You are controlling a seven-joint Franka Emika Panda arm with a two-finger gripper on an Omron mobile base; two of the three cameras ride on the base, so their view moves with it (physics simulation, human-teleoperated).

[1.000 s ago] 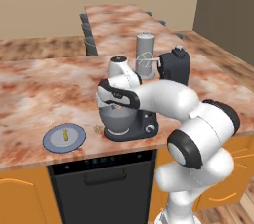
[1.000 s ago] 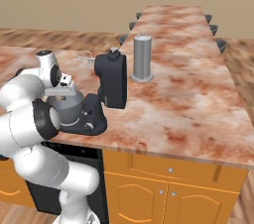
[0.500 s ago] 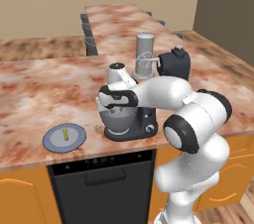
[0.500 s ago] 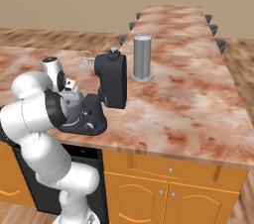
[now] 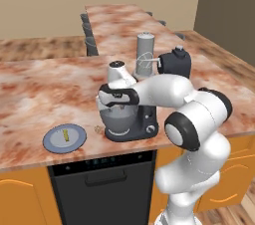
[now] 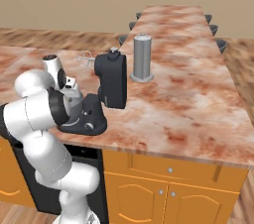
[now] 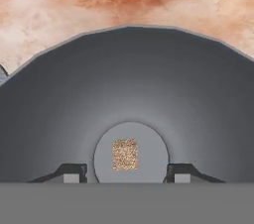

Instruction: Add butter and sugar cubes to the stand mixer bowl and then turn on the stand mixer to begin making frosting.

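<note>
Hovering over the mixer bowl (image 7: 59, 99), the gripper (image 7: 124, 174) stands open and empty.
A sugar cube lies on the flat bottom of the bowl, between the finger tips and apart from both. The butter (image 5: 65, 135) rests on the blue-grey plate (image 5: 52, 142) beside the mixer (image 5: 146, 125) on the counter (image 5: 45, 94).
</note>
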